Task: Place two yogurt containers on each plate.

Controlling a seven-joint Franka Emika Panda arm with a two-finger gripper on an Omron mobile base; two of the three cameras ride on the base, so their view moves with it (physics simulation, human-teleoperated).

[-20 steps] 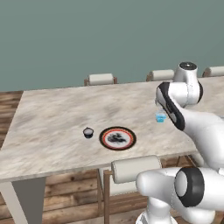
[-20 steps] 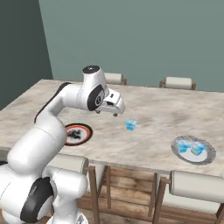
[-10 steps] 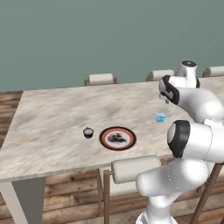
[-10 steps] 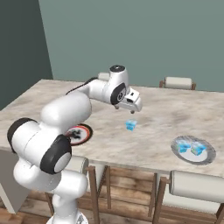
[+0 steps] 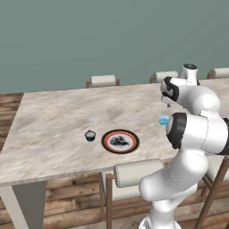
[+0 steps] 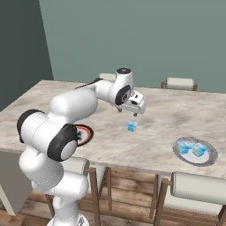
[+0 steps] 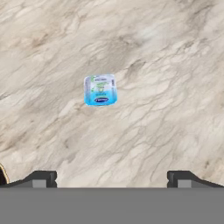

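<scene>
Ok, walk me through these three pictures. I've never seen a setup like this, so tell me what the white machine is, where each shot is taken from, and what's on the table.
Everything here is computer-rendered. The white machine is a jointed robot arm ending in a two-finger claw. Two pictures come from cameras behind the arm, one on its left and one on its right, looking forward over a marble table. The third comes from a camera on the hand itself, looking down along the claw, whose dark fingertips rise at the bottom.

On the table:
- a light blue yogurt cup lying alone under the claw
- a grey plate holding two more light blue cups
- a patterned plate with a red ring, nothing on it
- a dark blue cup beside that plate

The claw is open and holds nothing.
</scene>
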